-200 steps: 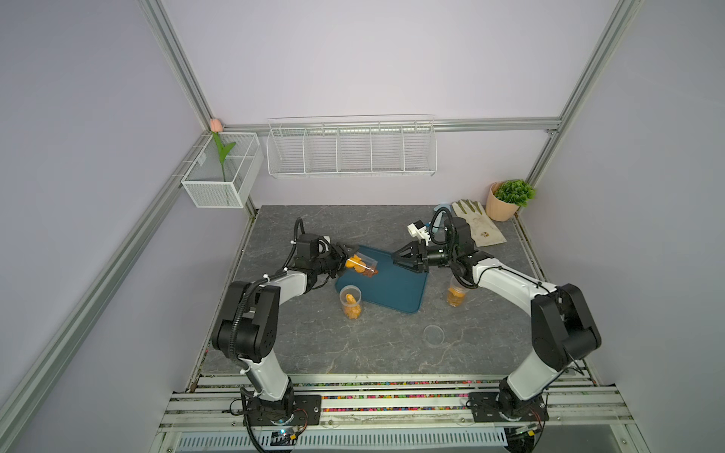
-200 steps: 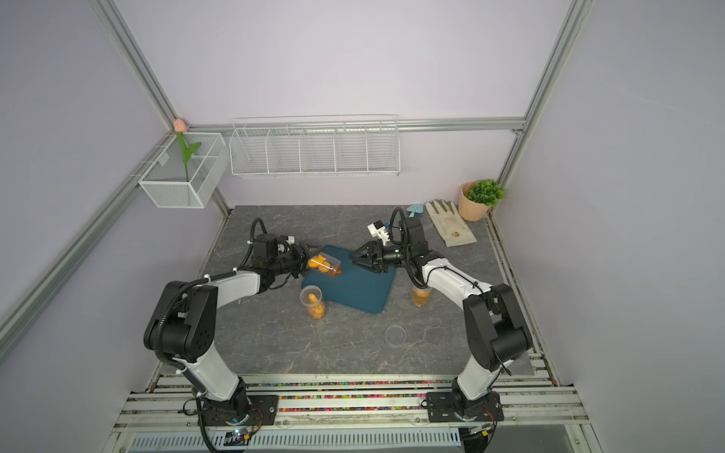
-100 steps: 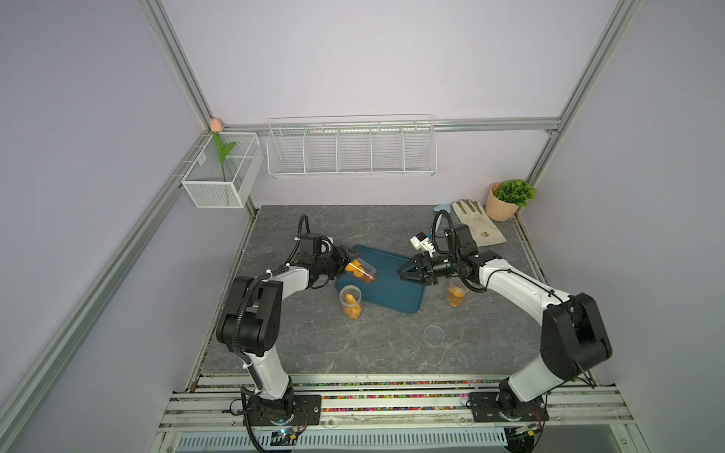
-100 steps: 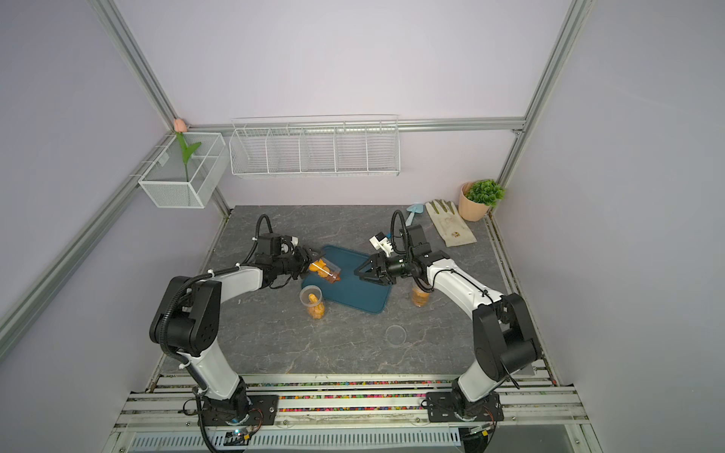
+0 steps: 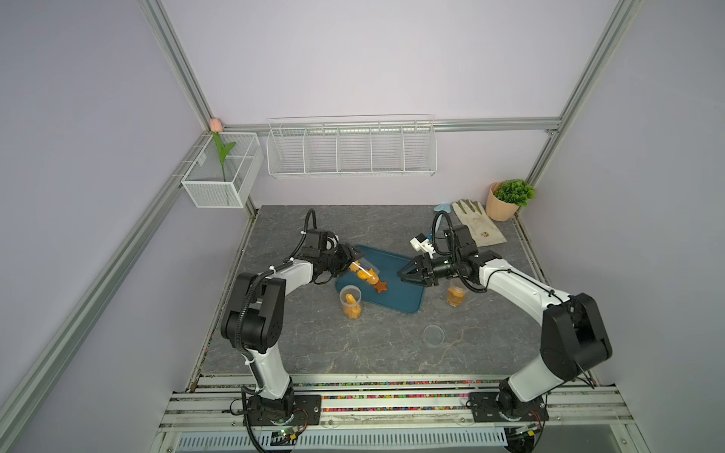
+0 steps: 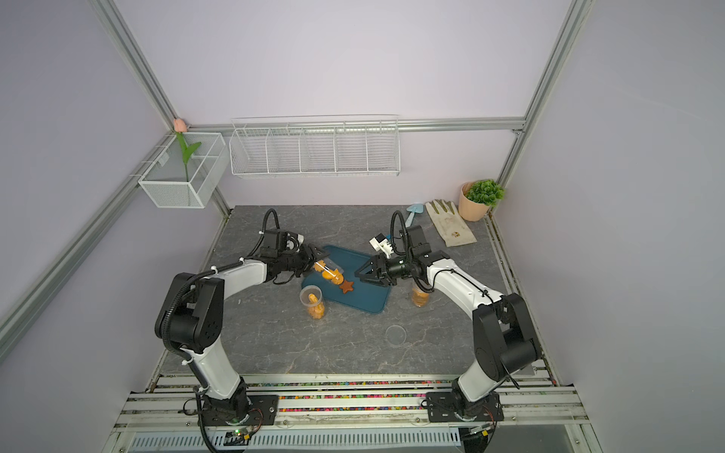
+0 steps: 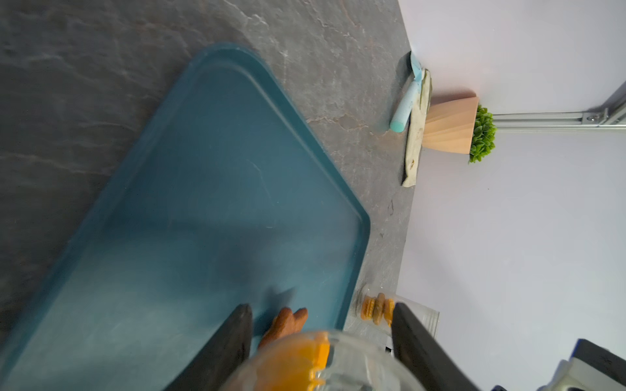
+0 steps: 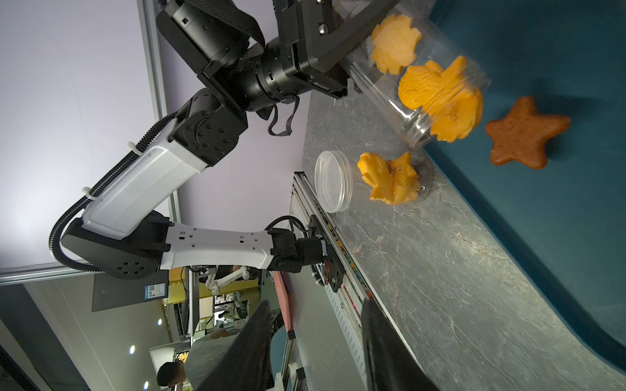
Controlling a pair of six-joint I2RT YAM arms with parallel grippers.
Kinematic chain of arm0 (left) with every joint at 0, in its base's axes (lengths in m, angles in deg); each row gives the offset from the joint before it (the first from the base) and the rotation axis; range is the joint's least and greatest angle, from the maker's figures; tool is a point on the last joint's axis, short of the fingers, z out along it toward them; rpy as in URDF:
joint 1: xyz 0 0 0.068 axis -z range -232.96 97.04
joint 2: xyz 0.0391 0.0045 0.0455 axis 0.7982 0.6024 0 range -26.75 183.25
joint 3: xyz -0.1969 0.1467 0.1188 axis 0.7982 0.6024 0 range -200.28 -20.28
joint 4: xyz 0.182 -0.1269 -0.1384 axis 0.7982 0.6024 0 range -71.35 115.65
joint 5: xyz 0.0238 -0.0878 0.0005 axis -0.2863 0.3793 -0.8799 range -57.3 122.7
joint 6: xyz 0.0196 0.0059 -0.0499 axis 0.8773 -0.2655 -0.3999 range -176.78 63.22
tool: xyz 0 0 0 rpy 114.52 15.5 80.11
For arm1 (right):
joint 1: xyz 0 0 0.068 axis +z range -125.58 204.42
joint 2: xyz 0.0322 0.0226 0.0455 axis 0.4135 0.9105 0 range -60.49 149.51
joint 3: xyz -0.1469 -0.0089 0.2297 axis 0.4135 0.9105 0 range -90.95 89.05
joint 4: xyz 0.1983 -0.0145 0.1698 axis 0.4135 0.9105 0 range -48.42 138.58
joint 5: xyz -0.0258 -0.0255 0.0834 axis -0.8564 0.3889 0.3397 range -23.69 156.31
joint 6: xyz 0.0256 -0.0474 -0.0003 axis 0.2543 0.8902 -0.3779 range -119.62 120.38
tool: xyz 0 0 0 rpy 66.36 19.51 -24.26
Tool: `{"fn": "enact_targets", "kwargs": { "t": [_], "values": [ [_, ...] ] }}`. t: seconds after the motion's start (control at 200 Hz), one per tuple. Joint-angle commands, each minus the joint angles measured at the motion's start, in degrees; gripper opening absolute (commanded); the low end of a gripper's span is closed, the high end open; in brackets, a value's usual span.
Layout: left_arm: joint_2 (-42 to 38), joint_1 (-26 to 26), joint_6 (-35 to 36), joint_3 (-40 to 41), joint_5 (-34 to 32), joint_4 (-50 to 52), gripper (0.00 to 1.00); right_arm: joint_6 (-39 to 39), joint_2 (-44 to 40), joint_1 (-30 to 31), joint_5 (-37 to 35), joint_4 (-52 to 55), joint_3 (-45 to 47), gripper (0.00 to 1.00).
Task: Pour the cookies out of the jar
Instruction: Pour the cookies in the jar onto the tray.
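Fingers (image 7: 237, 338) of the left gripper (image 5: 354, 262) are pinching the clear jar (image 5: 365, 271) near its base, with the jar tipped mouth-down over the tray. The right gripper (image 5: 405, 272) has its fingers spread with nothing between them. It hangs over the tray's other side, facing the jar but apart from it.

Big to small: the tabletop (image 5: 353, 353) has lots of bare slate toward the front, with only a loose clear lid (image 5: 433, 334) out there. The teal tray (image 5: 406, 300) is mostly bare too, so there's plenty of landing room toward its middle and back. Two more jars sit off the tray. A standing jar (image 5: 350, 302) is just outside its front edge near the left corner, close under the tipped one. Another jar (image 5: 456, 296) is by the right edge, under the right arm.

Progress-wise I'd call it early in the pour. One brown star (image 8: 525, 133) is out and lying flat on the tray. The orange cookies (image 8: 440, 101) are bunched at the jar's mouth, a couple poking past the rim, and a paler cookie (image 8: 394, 42) sits back near the base — so most of them have yet to come out.

One thing I'd watch — the mouth is near the tray's middle, but the rim looks low, so a bouncy cookie could hop onto the tabletop or knock the standing jar.
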Motion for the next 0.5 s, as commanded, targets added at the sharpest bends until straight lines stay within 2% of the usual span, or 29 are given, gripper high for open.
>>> {"fn": "enact_targets", "kwargs": {
  "t": [0.0, 0.125, 0.495],
  "values": [
    [1.7, -0.1, -2.1, -0.7, 1.4, -3.4, 0.58, 1.9, -1.0, 0.2, -0.4, 0.7, 0.5, 0.46],
    [2.4, -0.2, -5.5, 1.2, 2.8, -8.5, 0.58, 2.2, -1.2, 0.3, -0.3, 1.0, 0.5, 0.46],
    [0.7, -0.2, -0.3, -1.3, 1.3, -0.5, 0.58, 2.8, -1.6, 0.2, -0.7, 1.9, 0.5, 0.46]
  ]
}}
